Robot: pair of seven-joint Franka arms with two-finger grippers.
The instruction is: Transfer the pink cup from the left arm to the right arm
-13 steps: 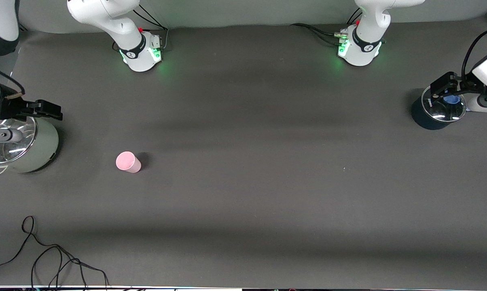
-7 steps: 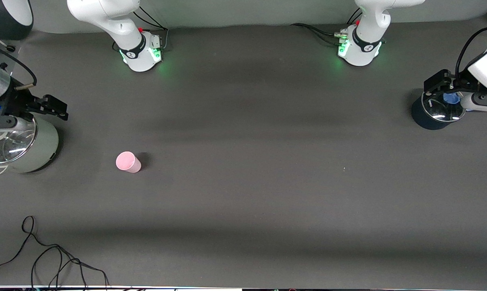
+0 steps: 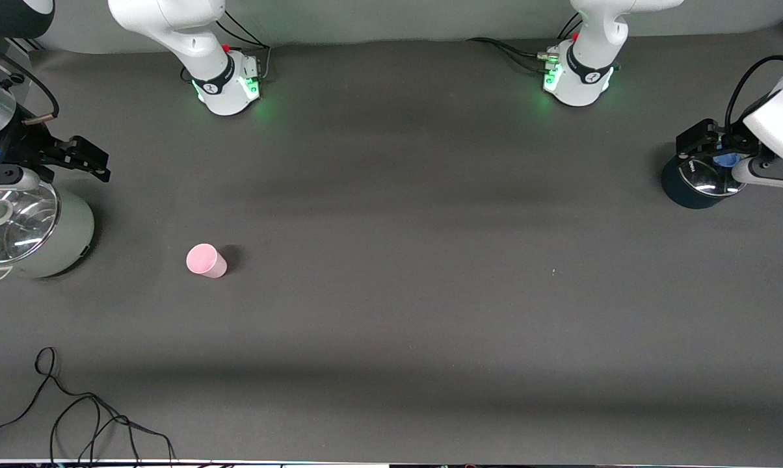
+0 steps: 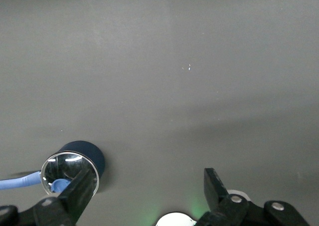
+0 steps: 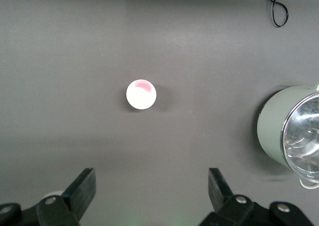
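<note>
The pink cup [image 3: 205, 260] stands alone on the dark desk [image 3: 404, 260], toward the right arm's end and well apart from both arms. It lies a little nearer the front camera than the pale green pot [image 3: 37, 227] with its glass lid [image 3: 11, 221], which sits at that same end.

The right claw [image 3: 82, 159] hangs above the desk just beside the green pot, its fingers spread wide and holding nothing. In the right wrist view the cup [image 5: 141, 94] shows as a pale round face between the two open fingers. The left claw [image 3: 700, 140] is over the dark blue pot [image 3: 690, 185] at the left arm's end, also wide open and empty.

The cup looks like light, stiff plastic with smooth, tapered walls, so it is likely to slip or tip under a careless pinch. A grip across the upper side wall seems soundest, leaving the other half free for the receiving claw.

A small white marking on the dark blue pot is too small to read; no other writing shows.
</note>
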